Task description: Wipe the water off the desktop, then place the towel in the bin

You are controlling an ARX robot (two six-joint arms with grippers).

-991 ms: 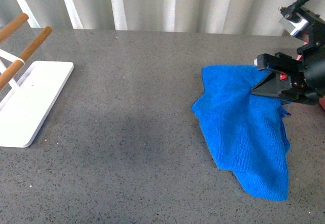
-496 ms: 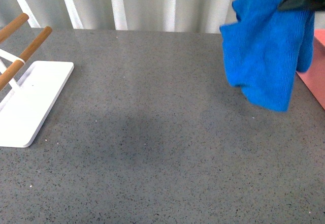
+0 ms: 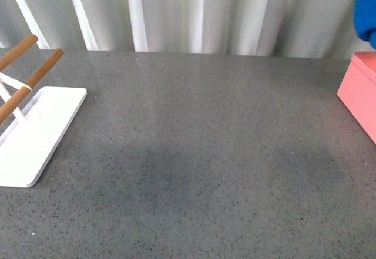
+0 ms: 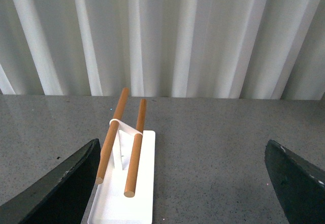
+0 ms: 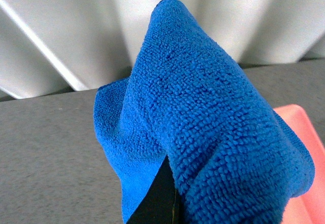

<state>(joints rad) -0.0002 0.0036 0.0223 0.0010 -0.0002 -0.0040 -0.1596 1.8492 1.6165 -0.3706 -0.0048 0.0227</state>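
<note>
The right gripper (image 5: 170,203) is up in the air, and its dark jaws pinch the towel (image 5: 203,127). The blue towel bunches up over the jaws and hides most of them. Just below the gripper and a little to one side is the pink bin (image 5: 299,127). In the front view, only a small blue bit of towel (image 3: 367,12) shows, above the bin (image 3: 359,91). The towel does not touch the desktop (image 3: 194,153).

The left gripper (image 4: 177,183) has its two dark fingers (image 4: 56,183) spread wide apart with nothing between them. Ahead of it on the desktop sits a white tray (image 4: 129,203) with wooden rods (image 4: 112,132).
</note>
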